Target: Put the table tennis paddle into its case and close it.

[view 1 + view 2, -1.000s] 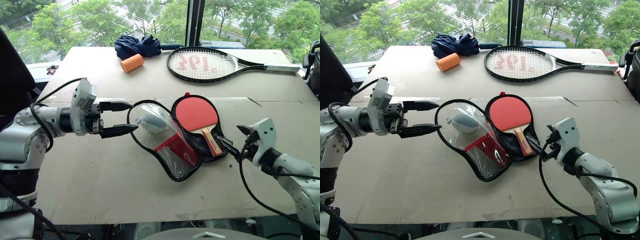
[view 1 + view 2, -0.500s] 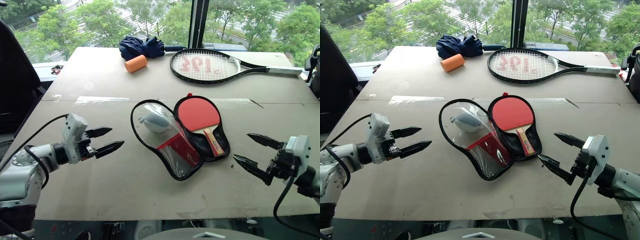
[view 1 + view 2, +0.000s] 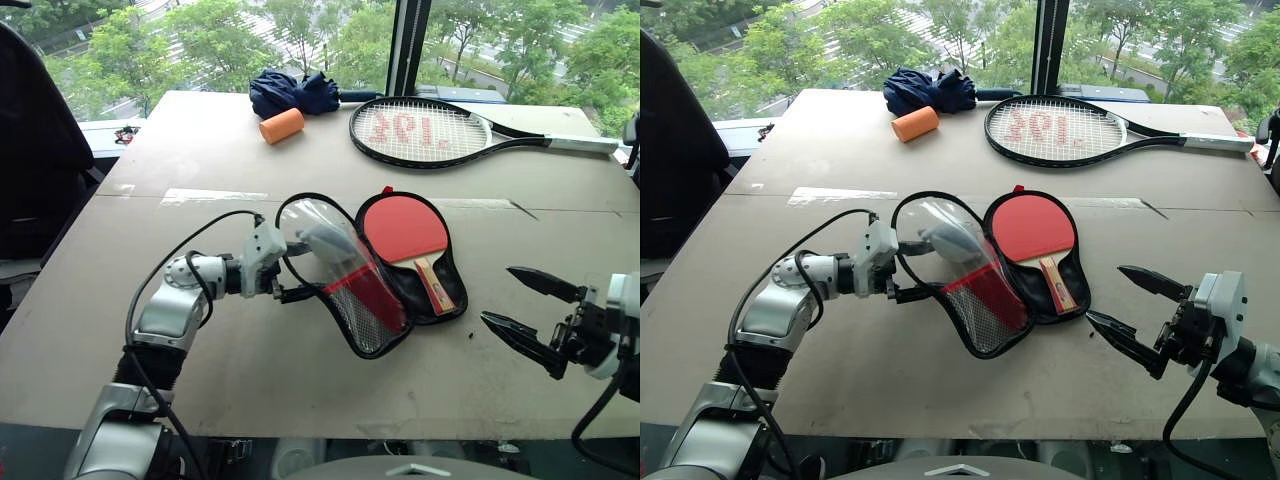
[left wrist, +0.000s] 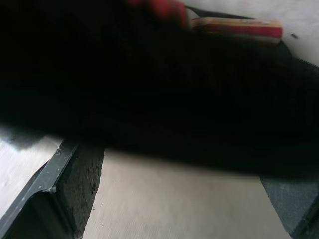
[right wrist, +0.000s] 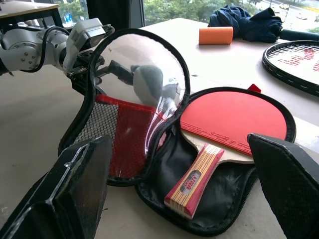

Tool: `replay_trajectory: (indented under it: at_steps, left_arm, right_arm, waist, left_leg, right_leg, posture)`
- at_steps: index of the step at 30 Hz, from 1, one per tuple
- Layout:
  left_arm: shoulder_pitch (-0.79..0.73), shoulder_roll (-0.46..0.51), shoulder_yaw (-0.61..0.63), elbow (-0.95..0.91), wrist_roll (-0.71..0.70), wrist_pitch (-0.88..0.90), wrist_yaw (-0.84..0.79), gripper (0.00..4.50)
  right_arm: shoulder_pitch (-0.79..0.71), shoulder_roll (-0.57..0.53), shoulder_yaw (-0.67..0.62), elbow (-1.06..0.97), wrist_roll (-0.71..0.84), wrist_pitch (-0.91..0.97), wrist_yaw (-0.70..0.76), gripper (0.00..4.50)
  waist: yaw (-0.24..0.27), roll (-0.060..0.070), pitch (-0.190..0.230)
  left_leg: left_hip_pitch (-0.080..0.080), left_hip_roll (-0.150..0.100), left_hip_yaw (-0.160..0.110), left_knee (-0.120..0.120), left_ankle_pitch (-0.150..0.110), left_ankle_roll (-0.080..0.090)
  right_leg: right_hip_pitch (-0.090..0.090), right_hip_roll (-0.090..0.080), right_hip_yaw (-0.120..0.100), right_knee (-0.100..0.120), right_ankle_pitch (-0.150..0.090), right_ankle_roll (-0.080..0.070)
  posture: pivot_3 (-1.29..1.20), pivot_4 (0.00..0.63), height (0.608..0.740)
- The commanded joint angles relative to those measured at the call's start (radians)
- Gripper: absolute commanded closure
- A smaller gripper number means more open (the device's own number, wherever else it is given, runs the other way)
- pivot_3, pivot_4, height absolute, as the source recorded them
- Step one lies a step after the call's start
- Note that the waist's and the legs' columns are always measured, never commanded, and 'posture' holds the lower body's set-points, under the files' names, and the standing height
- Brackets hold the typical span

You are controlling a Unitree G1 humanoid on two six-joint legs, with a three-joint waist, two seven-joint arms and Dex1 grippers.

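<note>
The table tennis paddle (image 3: 405, 228) already lies in the open case (image 3: 436, 305), to the left of the right gripper (image 3: 530, 316), which waits apart with fingers spread and empty. The left gripper (image 3: 292, 272), also spread, reaches around the raised lid edge, probably to fold it shut.

Bright window daylight; left wrist view dark, blurred.
</note>
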State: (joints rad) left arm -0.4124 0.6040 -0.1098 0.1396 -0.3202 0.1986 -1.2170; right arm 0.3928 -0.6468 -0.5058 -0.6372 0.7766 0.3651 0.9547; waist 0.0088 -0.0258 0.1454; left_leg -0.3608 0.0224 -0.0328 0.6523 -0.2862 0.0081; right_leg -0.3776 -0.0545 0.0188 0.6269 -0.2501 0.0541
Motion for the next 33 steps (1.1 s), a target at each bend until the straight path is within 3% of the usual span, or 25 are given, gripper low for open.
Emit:
replay_trajectory:
  at_steps: [1, 8, 12, 16, 20, 24, 33]
  left_arm:
    - [-0.088, -0.041, -0.008, -0.041, -0.054, 0.046, -0.027, 0.0]
    - [-0.287, -0.212, -0.02, 0.082, -0.073, 0.082, 0.003, 0.0]
    - [-0.389, -0.345, -0.084, 0.266, 0.03, -0.014, 0.063, 0.0]
    - [-0.422, -0.386, -0.106, 0.417, 0.129, -0.127, 0.136, 0.0]
    - [-0.429, -0.391, -0.066, 0.415, 0.13, -0.165, 0.187, 0.0]
    - [-0.379, -0.367, 0.007, 0.208, -0.02, -0.072, 0.106, 0.0]
    - [-0.25, -0.142, 0.074, -0.126, -0.14, 0.168, 0.064, 0.0]
  right_arm:
    - [0.033, -0.017, -0.111, -0.03, 0.042, -0.036, 0.029, 0.13]
    - [0.097, -0.017, -0.207, -0.067, 0.096, -0.035, 0.02, 0.13]
    - [0.072, -0.015, -0.166, -0.098, 0.09, -0.028, -0.036, 0.13]
    - [0.047, -0.021, -0.138, -0.12, 0.098, -0.012, -0.083, 0.13]
    - [0.011, -0.035, -0.12, -0.113, 0.106, 0.002, -0.111, 0.13]
    - [-0.031, -0.035, -0.063, -0.11, 0.094, 0.013, -0.136, 0.13]
    - [-0.149, -0.033, 0.101, -0.017, -0.038, 0.007, -0.18, 0.13]
  waist:
    - [0.005, 0.0, 0.0]
    - [0.006, 0.0, 0.0]
    - [0.001, 0.001, -0.001]
    - [-0.002, 0.001, -0.001]
    - [-0.004, 0.0, 0.0]
    - [0.0, 0.0, 0.0]
    - [-0.002, 0.003, -0.001]
  left_leg:
    - [0.0, 0.0, 0.0, 0.0, 0.0, 0.0]
    - [-0.001, -0.001, -0.001, 0.002, 0.0, 0.0]
    - [-0.001, -0.002, -0.001, 0.002, 0.0, 0.0]
    - [-0.001, -0.002, -0.001, 0.003, 0.0, 0.0]
    - [-0.001, -0.001, -0.002, 0.002, 0.0, 0.0]
    - [-0.001, -0.001, -0.002, 0.002, 0.0, 0.0]
    - [0.0, -0.001, -0.002, 0.002, 0.0, 0.0]
  right_leg:
    - [0.0, 0.0, 0.0, 0.0, 0.0, 0.0]
    - [0.002, 0.0, 0.0, 0.0, 0.001, 0.002]
    - [0.002, 0.001, 0.002, -0.001, 0.001, 0.003]
    - [0.001, 0.002, 0.002, -0.001, 0.002, 0.003]
    - [0.001, 0.003, 0.002, -0.001, 0.002, 0.003]
    - [0.001, 0.002, 0.002, -0.001, 0.002, 0.003]
    - [0.001, 0.002, 0.002, 0.0, 0.002, 0.003]
  posture:
    - [0.0, 0.15, 0.74]
    - [0.0, 0.15, 0.74]
    - [0.0, 0.15, 0.74]
    - [0.0, 0.15, 0.74]
    - [0.0, 0.15, 0.74]
    - [0.0, 0.15, 0.74]
    - [0.0, 0.15, 0.74]
